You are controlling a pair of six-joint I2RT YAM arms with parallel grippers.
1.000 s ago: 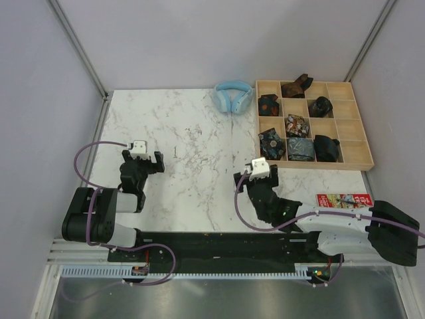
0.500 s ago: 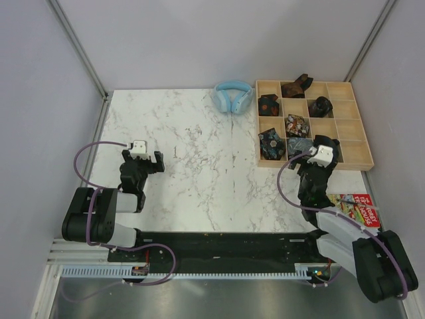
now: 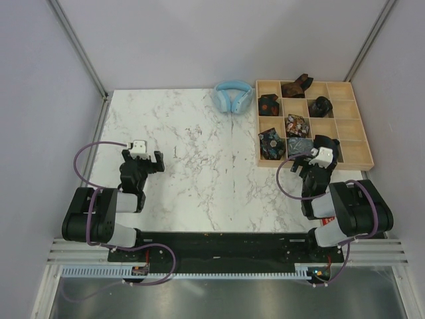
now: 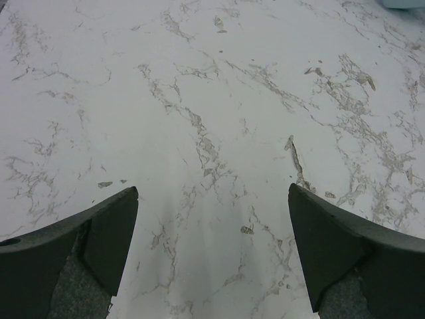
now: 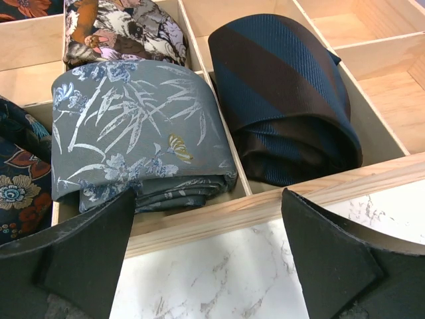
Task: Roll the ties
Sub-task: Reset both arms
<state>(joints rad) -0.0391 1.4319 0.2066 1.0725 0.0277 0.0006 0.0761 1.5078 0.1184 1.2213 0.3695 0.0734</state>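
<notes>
Fabric of this woven kind is likely handling as light, soft and a little slippery, so a roll is probably slackening if only its outer layer is pinched. Squeezing across the whole coil, on its two flat sides, is looking like the safer hold, and no great force is being called for.

All the ties point(image 3: 297, 124) in view are sitting rolled up in the wooden tray point(image 3: 352, 163) at the far right of the counter point(image 3: 199, 146). From above I am counting seven of them, one to a compartment. No loose tie is showing in any view.

The right end effector point(image 5: 207, 219) is hovering at the tray's near rim with its jaws wide apart and nothing between them. It is facing two rolls: one grey tie point(image 5: 143, 133) printed with pale leaves, and beside it one striped tie point(image 5: 285, 100) in blue and dark brown.

The left end effector point(image 4: 212, 199) is hanging over bare marble at the counter's left side, jaws likewise apart and gripping nothing.

One pair of light blue headphones point(image 3: 232, 96) is lying just left of the tray's far corner.
</notes>
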